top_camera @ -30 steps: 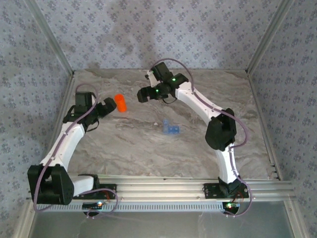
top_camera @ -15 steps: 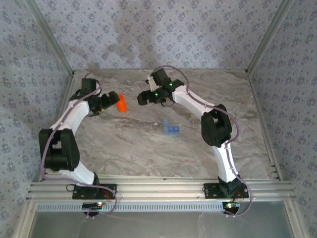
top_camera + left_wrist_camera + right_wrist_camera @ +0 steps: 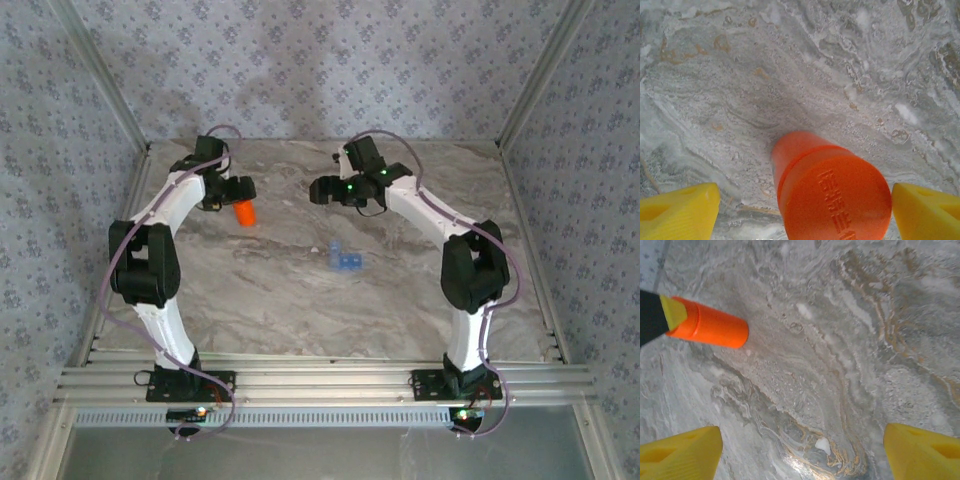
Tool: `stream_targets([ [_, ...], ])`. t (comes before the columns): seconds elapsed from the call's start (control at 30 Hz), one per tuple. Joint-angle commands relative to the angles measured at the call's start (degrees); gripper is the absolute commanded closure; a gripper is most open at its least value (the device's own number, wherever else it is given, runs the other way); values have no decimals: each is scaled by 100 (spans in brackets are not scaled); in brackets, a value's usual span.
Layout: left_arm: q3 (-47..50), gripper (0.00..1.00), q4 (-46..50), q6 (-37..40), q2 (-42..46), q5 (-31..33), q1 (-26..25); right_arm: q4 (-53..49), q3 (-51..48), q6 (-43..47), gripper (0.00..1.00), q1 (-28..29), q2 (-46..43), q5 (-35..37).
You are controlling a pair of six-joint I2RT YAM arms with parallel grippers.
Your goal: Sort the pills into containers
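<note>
The grey marbled table (image 3: 300,300) stands between patterned walls (image 3: 320,70). The translucent blue pill box (image 3: 345,260) lies near the table's middle, its contents too small to tell. At far left the capped orange bottle (image 3: 244,213) stands upright. The left gripper (image 3: 238,190) is spread wide around the cap, with a clear gap on the left side only. The right gripper (image 3: 322,190) gapes wide over the marble, holding nothing.

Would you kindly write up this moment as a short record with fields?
orange bottle: standing upright on the table
left gripper: open, jaws either side of the orange bottle's cap, clear gap on the left only
right gripper: open, over bare table
pill box: mid-table, apart from both grippers
</note>
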State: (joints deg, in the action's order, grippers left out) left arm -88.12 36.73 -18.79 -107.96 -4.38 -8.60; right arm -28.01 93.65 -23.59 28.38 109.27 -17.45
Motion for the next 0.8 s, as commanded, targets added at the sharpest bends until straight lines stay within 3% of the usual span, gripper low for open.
stream_targets([
  [0.0, -174, 12, 250, 246, -85, 100, -57, -76, -83, -163, 11, -43, -123, 324],
  [0.07, -305, 14, 345, 318, -229, 108, -76, -245, -82, -95, 1, -17, -165, 671],
  [0.37, -408, 18, 396, 437, -486, 102, -192, -938, -174, -196, 0, -298, -254, 1406],
  [0.53, -419, 24, 370, 458, -573, 100, -223, -804, -522, -310, 0, -603, -546, 1198],
  [0.77, -415, 42, 325, 524, -608, -8, -234, -190, -1316, -1050, 0, -1337, -990, 580],
])
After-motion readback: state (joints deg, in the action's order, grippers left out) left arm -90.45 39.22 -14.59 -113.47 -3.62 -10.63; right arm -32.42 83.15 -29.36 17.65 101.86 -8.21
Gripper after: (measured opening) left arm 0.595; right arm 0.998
